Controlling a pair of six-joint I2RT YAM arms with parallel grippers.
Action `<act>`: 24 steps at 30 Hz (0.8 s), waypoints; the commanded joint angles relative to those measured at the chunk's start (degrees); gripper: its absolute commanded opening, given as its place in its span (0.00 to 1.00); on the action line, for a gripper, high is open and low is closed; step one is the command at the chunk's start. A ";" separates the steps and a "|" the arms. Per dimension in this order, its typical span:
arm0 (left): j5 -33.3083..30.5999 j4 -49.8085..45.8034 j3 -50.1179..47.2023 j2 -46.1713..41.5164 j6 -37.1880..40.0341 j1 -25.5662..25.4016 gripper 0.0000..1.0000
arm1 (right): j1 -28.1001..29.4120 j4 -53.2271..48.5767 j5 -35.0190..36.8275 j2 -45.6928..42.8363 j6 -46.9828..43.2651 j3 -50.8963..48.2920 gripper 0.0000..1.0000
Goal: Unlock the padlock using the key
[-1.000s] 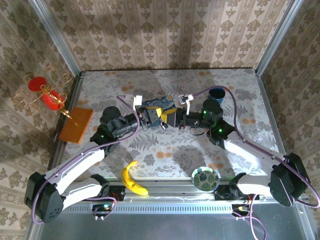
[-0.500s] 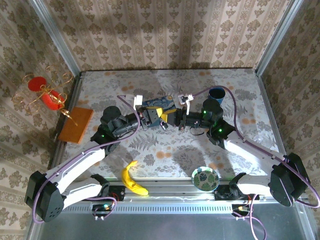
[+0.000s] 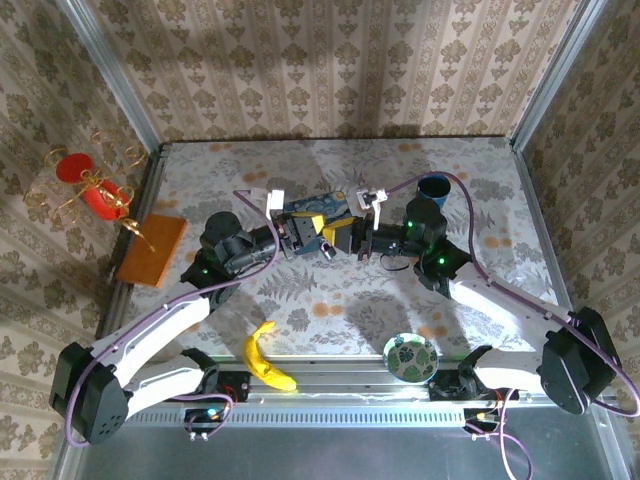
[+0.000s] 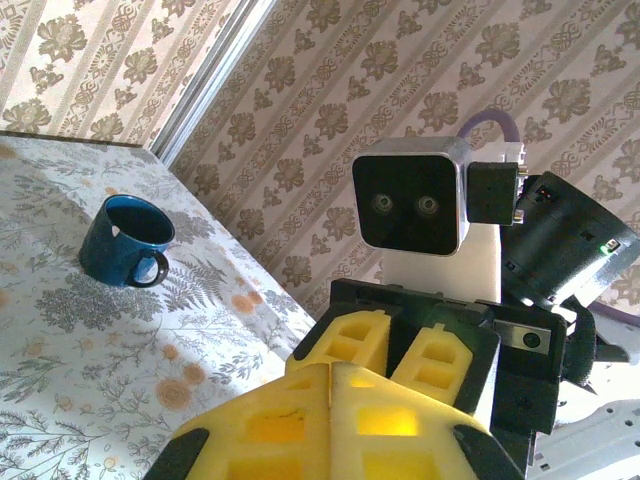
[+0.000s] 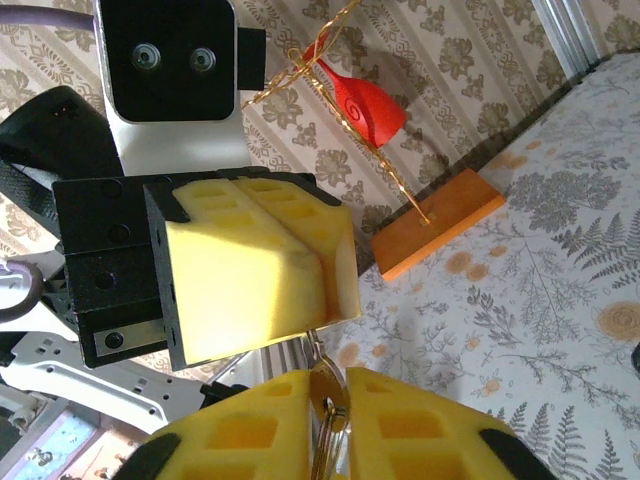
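Floral tabletop [image 3: 340, 300] looked almost unchanged: just in front of the blue tin [image 3: 316, 205], the left gripper [image 4: 330, 368] stayed clamped, seemingly on the padlock [image 3: 327, 251], tip to tip with the right gripper [image 5: 330, 385] pinching the key [image 5: 326, 405]. Insertion was probably still underway.
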 commanded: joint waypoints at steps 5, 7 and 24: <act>-0.46 2.58 0.49 -0.57 -0.68 0.69 0.00 | 0.19 -0.25 -0.37 -2.09 -0.77 0.40 0.00; -0.53 2.60 0.32 -0.57 -0.89 0.69 0.00 | 0.19 -0.29 -0.39 -2.07 -0.79 0.41 0.00; -34.08 -25.65 0.67 -8.42 3.39 -1.96 1.00 | -4.23 -18.07 15.26 -5.60 1.94 -4.08 0.00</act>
